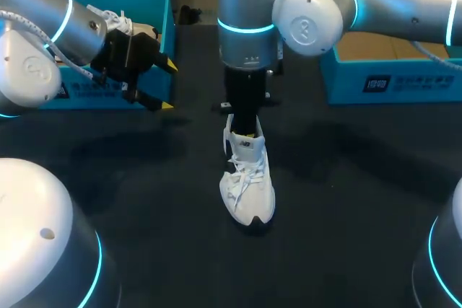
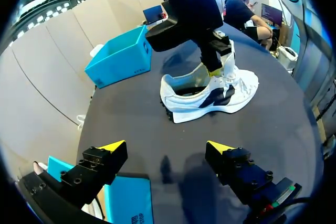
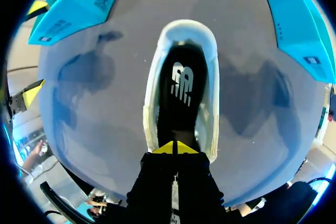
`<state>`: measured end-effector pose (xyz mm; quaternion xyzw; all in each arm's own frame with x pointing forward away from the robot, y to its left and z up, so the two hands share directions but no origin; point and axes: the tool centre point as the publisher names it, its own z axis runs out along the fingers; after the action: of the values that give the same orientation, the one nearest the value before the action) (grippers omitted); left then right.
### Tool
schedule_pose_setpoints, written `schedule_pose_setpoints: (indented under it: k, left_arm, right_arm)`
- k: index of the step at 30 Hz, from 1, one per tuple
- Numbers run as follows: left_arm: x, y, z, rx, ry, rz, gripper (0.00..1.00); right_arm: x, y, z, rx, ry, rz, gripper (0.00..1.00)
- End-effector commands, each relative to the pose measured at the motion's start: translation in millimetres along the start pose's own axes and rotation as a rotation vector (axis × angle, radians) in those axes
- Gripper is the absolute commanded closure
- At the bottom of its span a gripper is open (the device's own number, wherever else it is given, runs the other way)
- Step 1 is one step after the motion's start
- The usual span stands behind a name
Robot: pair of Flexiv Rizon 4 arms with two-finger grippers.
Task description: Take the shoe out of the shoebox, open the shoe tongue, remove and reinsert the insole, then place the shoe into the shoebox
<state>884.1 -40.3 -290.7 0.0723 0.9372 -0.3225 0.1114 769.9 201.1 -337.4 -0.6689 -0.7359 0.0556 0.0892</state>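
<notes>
1. At the left, the shoebox [image 1: 166,30] stands open at the far side of the table [image 1: 144,178], with a second shoe [image 1: 108,18] showing inside it. We judge it is kept to the side so that the work takes place at the middle.

2. The left gripper [image 1: 167,84] hangs just in front of the shoebox, fingers spread wide and holding nothing. It faces the work area. We judge it is placed there to steady the shoe or take the insole when needed.

3. The shoe [image 1: 249,185] stands on its sole at the middle of the table, toe toward our base, well apart from both boxes. Its position outside the shoebox indicates the first step is done.

4. The right gripper [image 3: 175,148] comes straight down at the tongue [image 2: 228,61], fingertips pressed together. The tongue stands up against the fingers, but we cannot tell whether its edge is pinched between them. A vertical approach suits drawing the tongue forward to widen the opening.

5. The dark insole [image 3: 181,85] lies flat inside the shoe, not yet removed.

6. At the right, a second box [image 1: 404,84] sits at the far side, untouched.
</notes>
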Motion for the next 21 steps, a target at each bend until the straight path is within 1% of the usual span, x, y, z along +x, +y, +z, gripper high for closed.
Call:
schedule_pose_setpoints:
  k: [1, 8, 21]
  left_arm:
    - [-0.5, -0.5, 0.3, -0.004, 0.001, 0.000, 0.00]
    - [-0.5, -0.5, 0.3, -0.004, 0.001, 0.000, 0.00]
    - [-0.5, -0.5, 0.3, -0.004, 0.001, 0.000, 0.00]
  right_arm:
    - [-4.4, -1.9, 5.4, -0.006, 0.019, 0.021, 0.00]
    - [-8.6, -0.1, 4.0, -0.006, 0.010, 0.019, 0.00]
    - [-6.5, 7.6, 8.7, -0.002, 0.033, -0.043, 0.00]
